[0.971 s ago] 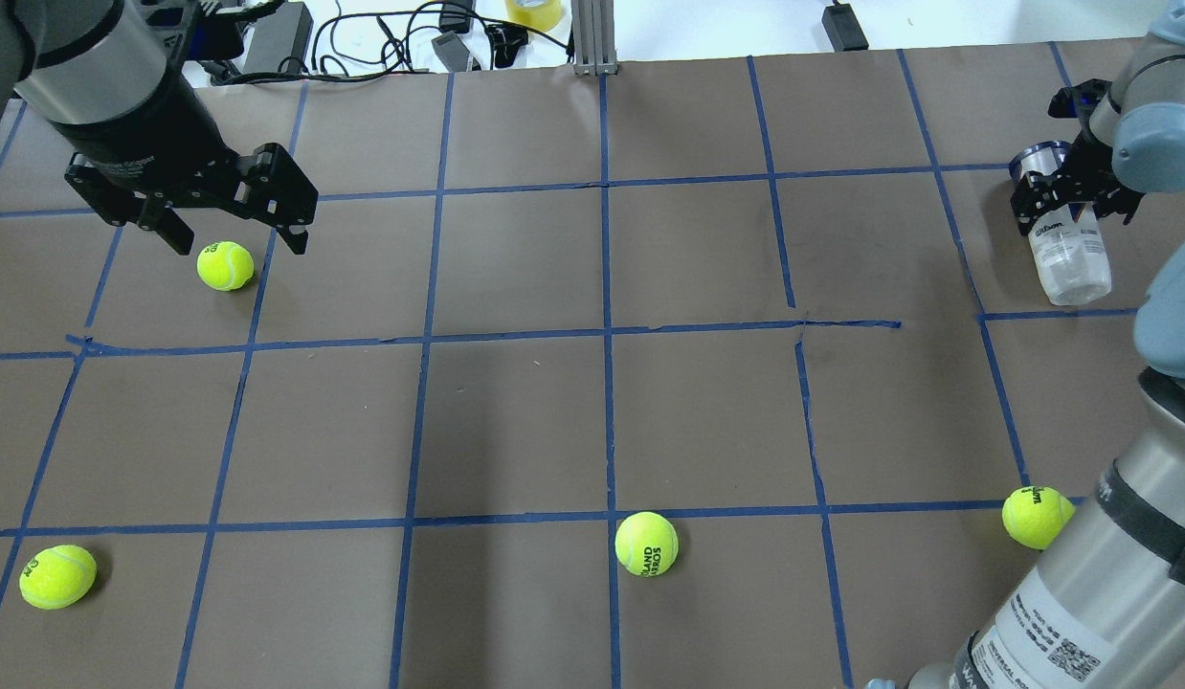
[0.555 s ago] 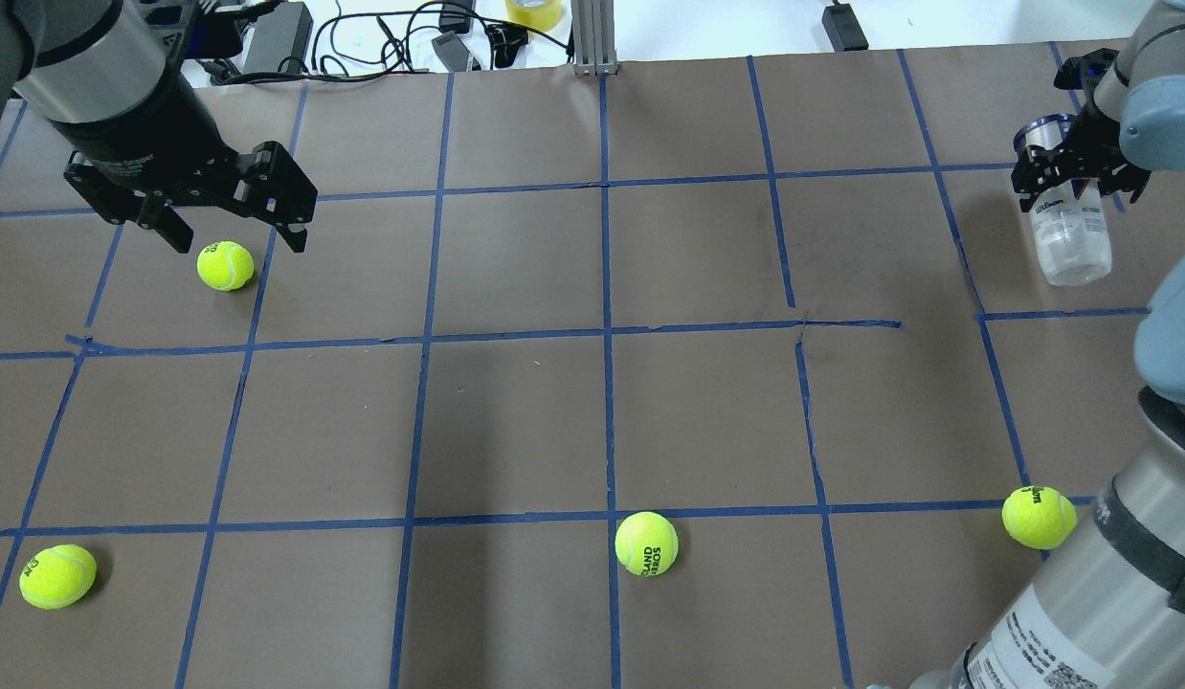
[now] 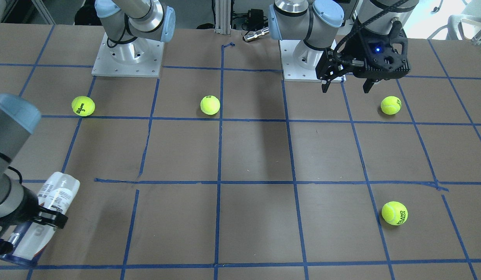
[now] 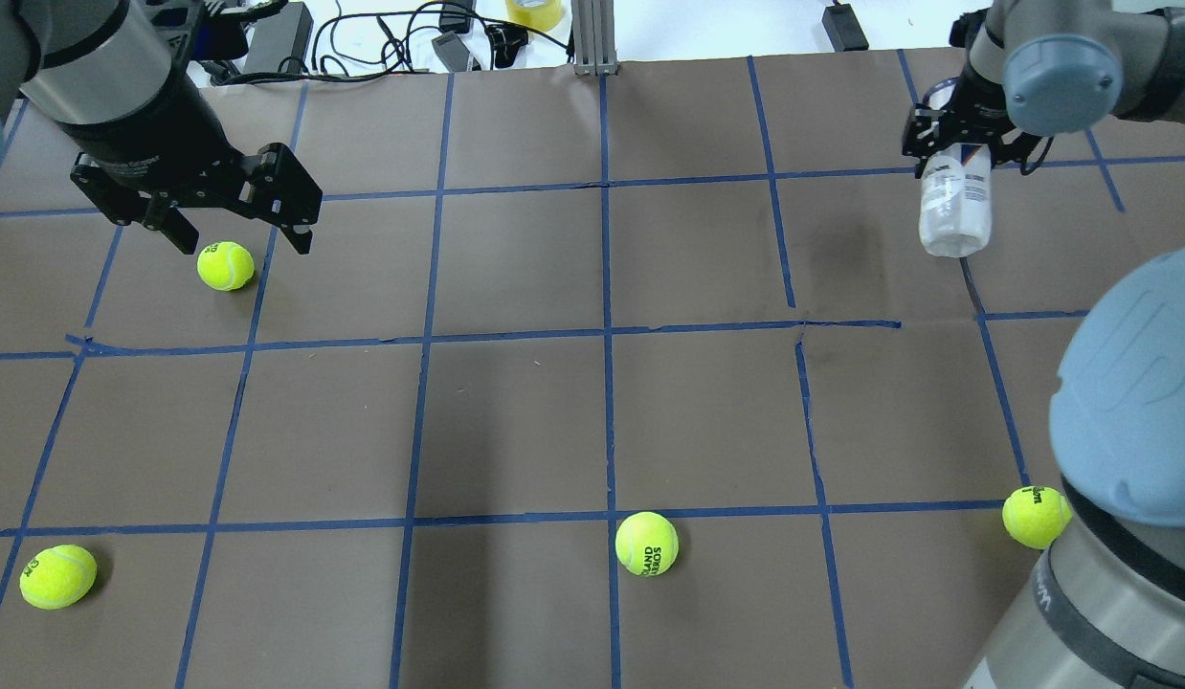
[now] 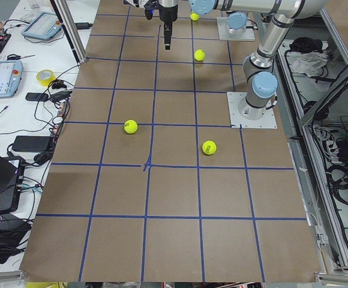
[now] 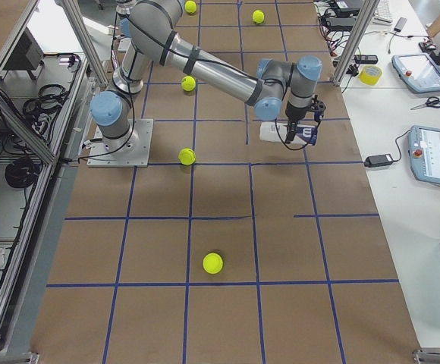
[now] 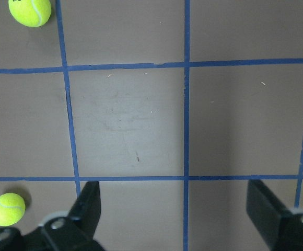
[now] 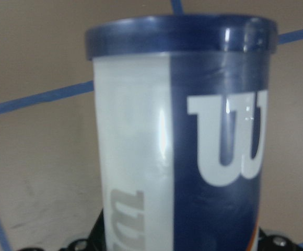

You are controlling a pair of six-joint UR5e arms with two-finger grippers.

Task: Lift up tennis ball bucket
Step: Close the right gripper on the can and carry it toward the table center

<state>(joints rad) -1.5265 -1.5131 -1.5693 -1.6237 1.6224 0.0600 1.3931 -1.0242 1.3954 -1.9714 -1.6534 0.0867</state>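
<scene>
The tennis ball bucket is a clear can with a white-and-navy label and a navy rim. My right gripper is shut on it near the rim and holds it tilted, off the table, at the far right. It also shows in the front view, the right side view and close up in the right wrist view. My left gripper is open and empty at the far left, high above the table and a loose yellow ball. Its spread fingers show in the left wrist view.
Three more loose yellow balls lie at the near left, near middle and near right. Cables, a tape roll and a metal post stand at the back edge. The arm bases are on the robot's side.
My right gripper has risen with the bucket and carried it to the left and farther back in the overhead view. The left gripper has hardly moved.
</scene>
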